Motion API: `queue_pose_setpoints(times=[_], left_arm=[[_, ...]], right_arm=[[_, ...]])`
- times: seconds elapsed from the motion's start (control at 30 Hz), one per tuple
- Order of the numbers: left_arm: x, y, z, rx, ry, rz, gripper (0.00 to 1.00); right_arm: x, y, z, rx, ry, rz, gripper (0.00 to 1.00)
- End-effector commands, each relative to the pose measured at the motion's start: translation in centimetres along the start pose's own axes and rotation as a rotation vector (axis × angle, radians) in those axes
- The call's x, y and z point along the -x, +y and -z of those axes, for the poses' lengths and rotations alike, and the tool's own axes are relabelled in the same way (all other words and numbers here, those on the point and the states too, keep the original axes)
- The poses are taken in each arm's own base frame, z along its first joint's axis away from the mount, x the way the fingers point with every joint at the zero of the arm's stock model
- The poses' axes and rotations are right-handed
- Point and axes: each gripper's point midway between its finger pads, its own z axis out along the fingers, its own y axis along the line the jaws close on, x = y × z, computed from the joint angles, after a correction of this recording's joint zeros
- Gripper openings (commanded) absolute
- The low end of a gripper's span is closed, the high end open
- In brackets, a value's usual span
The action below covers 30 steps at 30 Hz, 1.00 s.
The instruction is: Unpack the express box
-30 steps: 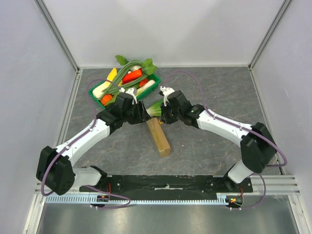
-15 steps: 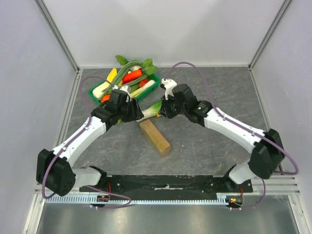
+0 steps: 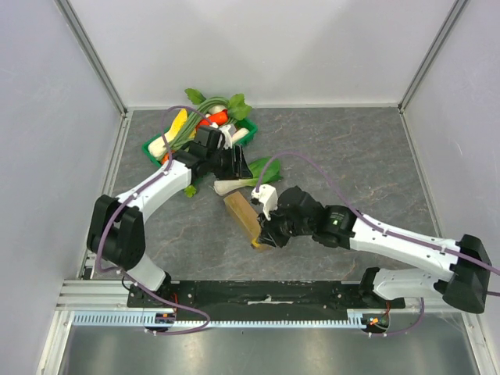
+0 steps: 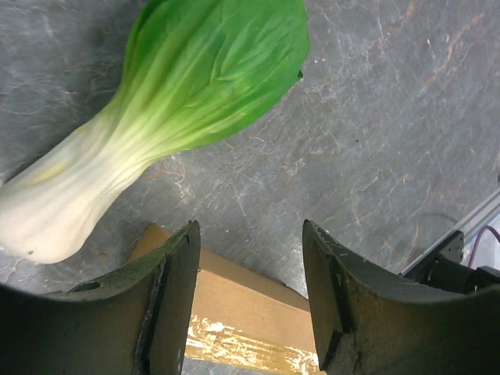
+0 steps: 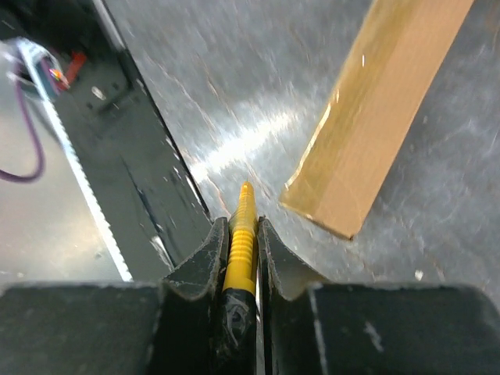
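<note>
Judging by the layout, the task is at its opening-up stage. The express box (image 3: 248,220) lies flat on the worktop (image 3: 351,156) at centre frame in the overhead view, running diagonally from upper left to lower right, with shiny tape along one face. The right end effector (image 5: 241,226) is clenched on a thin yellow tool (image 5: 241,234) and hovers just off the box's lower-right corner. The left end effector (image 4: 250,234) is released, jaws spread wide, above the box's upper-left end. A bok choy (image 4: 180,101) lies on the worktop just beyond that end, and a green tray (image 3: 156,144) of vegetables sits further toward the upper left.

The next move probably calls for bringing the tool tip onto the taped seam. The free end effector would likely need to come down and steady the carton so it does not slide.

Several things are hard to make out. The pictures do not show whether either end flap is open or sealed. The tool's tip is too small to identify, and the right wrist view is blurred. The left wrist view cuts off most of the box.
</note>
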Motion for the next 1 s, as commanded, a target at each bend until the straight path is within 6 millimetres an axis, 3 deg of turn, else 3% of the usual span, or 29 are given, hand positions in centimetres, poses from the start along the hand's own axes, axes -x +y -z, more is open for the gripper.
queue_pose_setpoints(times=[0.0,0.17,0.53,0.73,0.83,0.97], left_arm=[[0.8,-2.1,-0.6,-0.120,-0.006,-0.075,0.61],[-1.3,-2.4,-1.5,-0.161,0.042,-0.090,0.60],[-2.4,-2.5,0.3,-0.185,0.033,-0.222,0.62],[-2.8,-2.3,1.0,-0.195,0.034,-0.375,0.69],[-1.9,-1.5,1.5,-0.119,0.000,-0.394,0.69],[2.4,5.1,2.4,0.335,-0.143,-0.254,0.69]], right_arm=[[-2.8,-2.0,-1.6,-0.107,0.041,-0.010,0.00],[-2.5,-4.5,-2.6,-0.236,-0.046,-0.065,0.00],[-2.2,-9.4,-0.1,-0.530,-0.186,-0.166,0.00],[-1.8,-9.7,0.1,-0.541,-0.207,-0.185,0.00],[-2.2,-9.6,0.3,-0.531,-0.203,-0.194,0.00],[-2.7,-9.6,1.1,-0.533,-0.206,-0.199,0.00]])
